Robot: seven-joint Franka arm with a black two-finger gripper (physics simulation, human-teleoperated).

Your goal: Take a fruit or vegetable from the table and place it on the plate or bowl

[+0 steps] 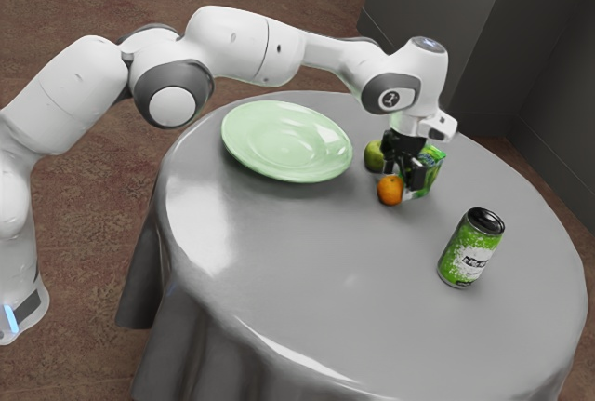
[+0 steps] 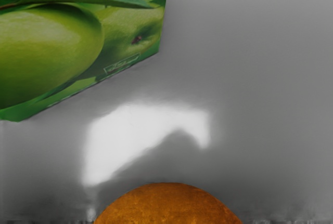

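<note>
A small orange (image 1: 390, 190) lies on the grey round table (image 1: 307, 261), to the exterior view's right of a pale green plate (image 1: 286, 140). My gripper (image 1: 403, 174) hangs just above the orange, pointing down, its black fingers (image 1: 416, 176) apart and open with nothing gripped between them. In the wrist view the orange (image 2: 167, 206) sits directly under my hand. A green apple (image 1: 374, 154) rests between the plate's rim and the gripper, partly hidden by it.
A green apple-juice carton (image 1: 432, 167) stands right behind the gripper, close to the orange; its printed face shows in the wrist view (image 2: 73, 37). A green drink can (image 1: 470, 248) stands nearer the table's front right edge.
</note>
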